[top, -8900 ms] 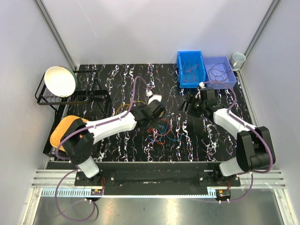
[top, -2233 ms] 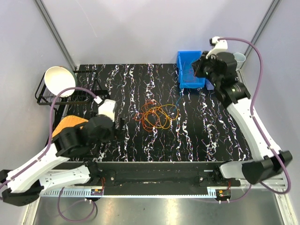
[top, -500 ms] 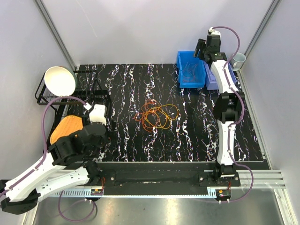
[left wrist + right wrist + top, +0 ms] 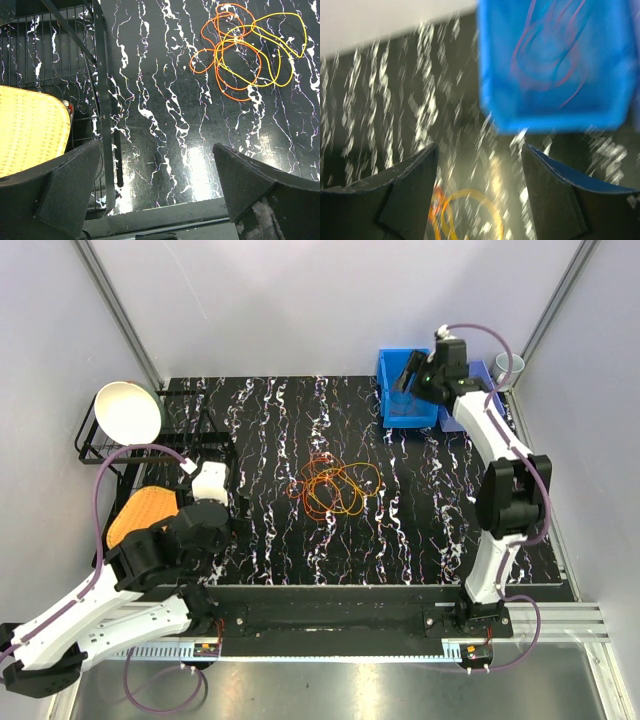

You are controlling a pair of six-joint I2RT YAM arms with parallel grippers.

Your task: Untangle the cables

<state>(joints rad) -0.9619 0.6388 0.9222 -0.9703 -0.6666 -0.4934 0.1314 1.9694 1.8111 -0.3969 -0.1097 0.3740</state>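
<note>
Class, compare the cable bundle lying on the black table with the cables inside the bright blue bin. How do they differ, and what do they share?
Colour: the table bundle is orange and yellow; the bin cables look mostly red, though blurred.
Place: the table bundle lies in the open near the middle of the table; the bin cables sit inside the blue bin at the far right.
Both are thin, looping wires.

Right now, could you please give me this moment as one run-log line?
left gripper: open, empty | right gripper: open, empty, near blue bin | orange cables: tangled, mid-table
</note>
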